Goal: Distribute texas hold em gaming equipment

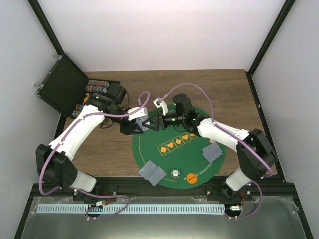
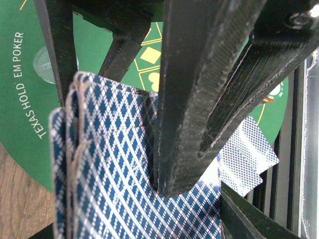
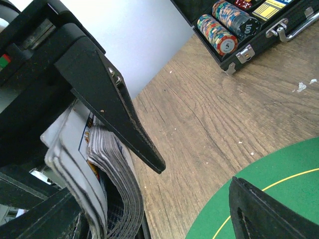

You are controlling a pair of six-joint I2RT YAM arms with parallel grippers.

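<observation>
Blue diamond-lattice backs cover the cards [image 2: 114, 174], a thick, slightly fanned stack with curled edges, clenched in the left gripper [image 1: 133, 125] over the upper-left edge of the round green mat [image 2: 20, 99]. The mat reads "TEXAS HOLD EM POKER". Around the stack the right gripper [image 3: 197, 177] stands part open above the grained wood worktop [image 3: 209, 109]. Striped chips [image 3: 217, 32] in the black case [image 3: 261, 42] read "5" and "100".

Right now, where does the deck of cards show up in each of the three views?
Top external: deck of cards just left of centre, over the mat's upper-left edge.
Left wrist: lower middle, blue diamond backs filling much of the picture.
Right wrist: lower left, seen edge-on.
Shared landmark: the green poker mat, at upper left in the left wrist view and lower right in the right wrist view.
</observation>
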